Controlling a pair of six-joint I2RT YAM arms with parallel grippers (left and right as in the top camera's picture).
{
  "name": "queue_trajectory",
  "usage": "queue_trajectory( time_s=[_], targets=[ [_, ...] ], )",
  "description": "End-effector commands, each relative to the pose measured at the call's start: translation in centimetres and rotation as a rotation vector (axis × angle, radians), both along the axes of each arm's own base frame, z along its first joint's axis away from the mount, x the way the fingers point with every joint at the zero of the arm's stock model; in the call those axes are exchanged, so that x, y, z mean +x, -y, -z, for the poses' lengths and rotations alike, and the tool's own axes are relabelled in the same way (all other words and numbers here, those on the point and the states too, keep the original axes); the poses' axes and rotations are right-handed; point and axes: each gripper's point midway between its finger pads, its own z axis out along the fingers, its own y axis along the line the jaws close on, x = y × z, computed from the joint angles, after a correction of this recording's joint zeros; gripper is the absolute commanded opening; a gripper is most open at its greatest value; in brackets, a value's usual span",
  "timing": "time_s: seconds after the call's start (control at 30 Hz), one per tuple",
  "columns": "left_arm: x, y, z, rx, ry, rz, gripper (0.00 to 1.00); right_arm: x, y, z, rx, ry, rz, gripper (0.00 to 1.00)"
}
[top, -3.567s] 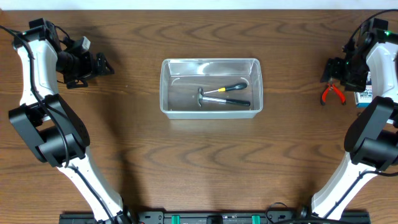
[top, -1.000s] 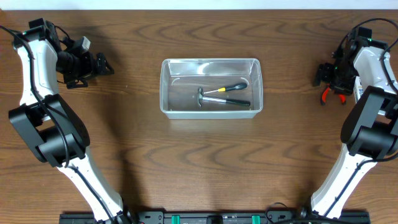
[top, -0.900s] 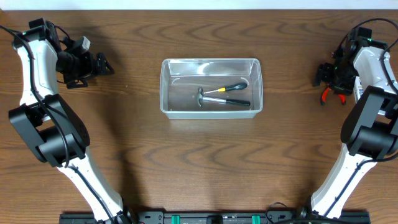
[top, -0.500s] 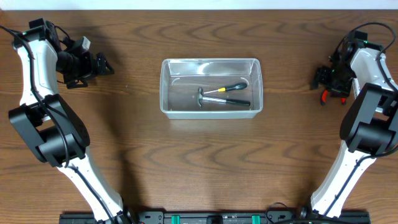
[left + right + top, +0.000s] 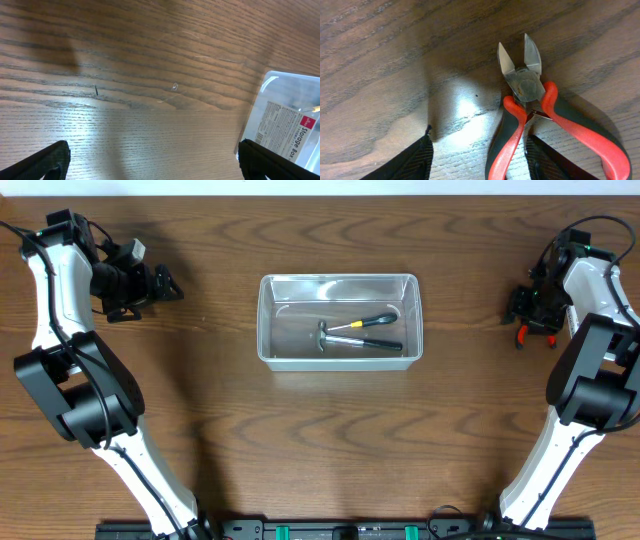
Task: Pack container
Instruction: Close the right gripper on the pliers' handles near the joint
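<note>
Right gripper (image 5: 531,306) has edged down over the red-handled pliers (image 5: 521,334); left gripper (image 5: 163,283) has held still. Overhead: on the brown wooden table (image 5: 320,430), the container (image 5: 340,278) lies at centre, long axis left to right, well apart from both grippers. Left wrist: fingers (image 5: 45,160) spread wide, container corner at right. Right wrist: fingers (image 5: 415,160) parted astride one pliers handle.

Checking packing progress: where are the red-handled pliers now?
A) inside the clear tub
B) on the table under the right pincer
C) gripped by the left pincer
B: the right wrist view shows the pliers lying on the table below the open right pincer, outside the tub.
</note>
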Motion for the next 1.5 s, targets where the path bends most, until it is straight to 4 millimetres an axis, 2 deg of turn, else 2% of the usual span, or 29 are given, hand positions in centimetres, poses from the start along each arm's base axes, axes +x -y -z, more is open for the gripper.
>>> queue_trajectory(
  time_s=[0.0,0.07,0.2,0.47,0.57,0.7,1.13,1.27,1.37,1.47],
  targets=[
    [0.4,-0.3,-1.8,0.022,0.043,-0.001,0.98,0.1,-0.6,0.4,0.009,-0.004,-0.016,0.58],
    [0.4,-0.3,-1.8,0.022,0.043,-0.001,0.98,0.1,-0.6,0.4,0.009,-0.003,-0.016,0.56],
    [0.4,-0.3,-1.8,0.022,0.043,-0.001,0.98,0.2,-0.6,0.4,0.008,0.001,-0.016,0.44],
    [0.4,-0.3,-1.8,0.022,0.043,-0.001,0.98,0.4,-0.5,0.4,0.006,0.008,0.003,0.40],
    [0.4,-0.3,-1.8,0.022,0.043,-0.001,0.98,0.4,-0.5,0.4,0.006,0.010,0.003,0.25],
    [0.4,-0.3,-1.8,0.022,0.043,-0.002,0.98,0.4,-0.5,0.4,0.006,0.009,0.003,0.16],
    [0.4,-0.3,-1.8,0.022,0.043,-0.002,0.98,-0.2,-0.7,0.1,0.014,-0.017,0.003,0.03],
    [0.4,-0.3,-1.8,0.022,0.043,-0.001,0.98,0.3,-0.9,-1.0,0.023,-0.006,-0.001,0.03],
    [0.4,-0.3,-1.8,0.022,0.043,-0.001,0.98,1.4,-1.2,-2.9,0.023,0.031,-0.012,0.02],
    [0.4,-0.3,-1.8,0.022,0.043,-0.001,0.98,3.0,-1.9,-5.7,0.010,0.086,-0.045,0.02]
  ],
)
